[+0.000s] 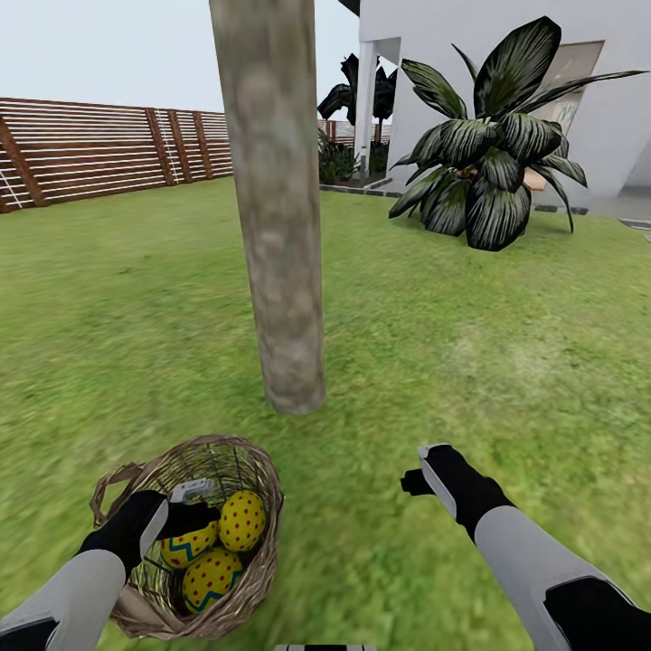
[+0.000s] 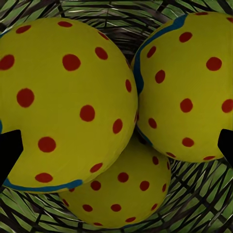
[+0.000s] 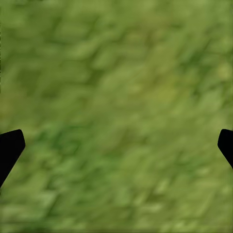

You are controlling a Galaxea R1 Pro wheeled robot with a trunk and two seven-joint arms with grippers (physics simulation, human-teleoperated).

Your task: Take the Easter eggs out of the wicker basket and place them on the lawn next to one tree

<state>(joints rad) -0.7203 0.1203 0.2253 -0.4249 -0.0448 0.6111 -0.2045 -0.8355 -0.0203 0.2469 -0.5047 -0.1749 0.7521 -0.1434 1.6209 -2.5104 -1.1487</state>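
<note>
The wicker basket (image 1: 220, 449) stands on the lawn (image 1: 470, 362) just in front of the tree (image 1: 282, 271), whose thick grey trunk is about a basket's width away. Three yellow Easter eggs with red dots lie inside it: one (image 1: 242, 520) on the tree side, one (image 1: 211, 579) nearest me, and one with a blue zigzag (image 1: 185, 548) under my hand. My left gripper (image 1: 193, 504) is down in the basket, open, just above the eggs (image 2: 68, 97), with nothing between its fingertips (image 2: 9, 150). My right gripper (image 1: 423, 468) hangs open over bare grass (image 3: 116, 87).
A large dark broad-leaved plant (image 1: 493, 154) grows at the back right before the white house (image 1: 615, 108). A brown slatted fence (image 1: 90, 149) runs along the back left. Open grass lies all around the trunk and to the right of the basket.
</note>
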